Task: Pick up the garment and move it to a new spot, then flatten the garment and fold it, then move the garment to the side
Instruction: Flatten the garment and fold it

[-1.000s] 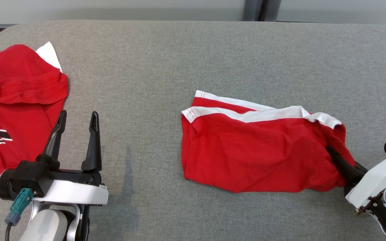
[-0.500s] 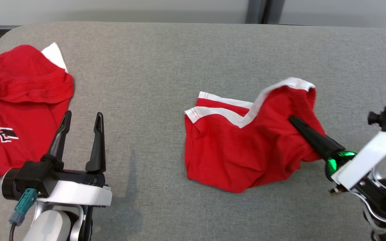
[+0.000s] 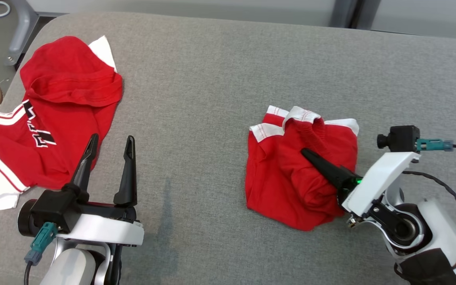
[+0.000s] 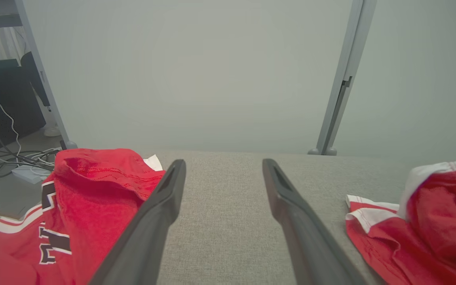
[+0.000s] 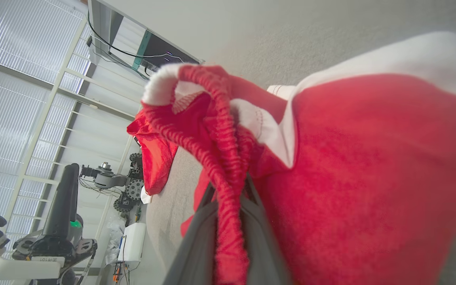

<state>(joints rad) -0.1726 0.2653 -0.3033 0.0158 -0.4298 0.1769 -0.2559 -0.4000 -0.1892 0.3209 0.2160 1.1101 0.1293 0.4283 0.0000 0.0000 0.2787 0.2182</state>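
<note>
**On the grey table (image 3: 212, 71), the right hand (image 3: 305, 152) grips a bunched red garment (image 3: 283, 186)**

Toward 3 o'clock from the middle of the head view, the garment lies in a crumpled heap on the table. It is red cloth with white-trimmed hems along its 12 o'clock edge, and part of it is folded back over itself. The right hand reaches into it from 4 o'clock, with one dark finger lying across the red cloth and pointing toward 10 o'clock. In the right wrist view its two fingers (image 5: 194, 245) are pressed together on the ribbed red waistband (image 5: 220, 150). The waistband runs up between them and loops over above the tips, and the bulk of the garment fills the 3 o'clock side of that view.

At 7 o'clock in the head view, the left hand (image 3: 111, 138) is held well above the table with its fingers spread wide and nothing between them. The left wrist view shows bare grey table through the gap. A second red piece, a jersey (image 3: 65, 107) with black-and-white lettering and white stripes, lies spread at 10 o'clock, well apart from the garment. One left fingertip overlaps the jersey's edge in the head view, but it does not touch. In the left wrist view the jersey sits at 8 o'clock and the garment at 4 o'clock.
</note>
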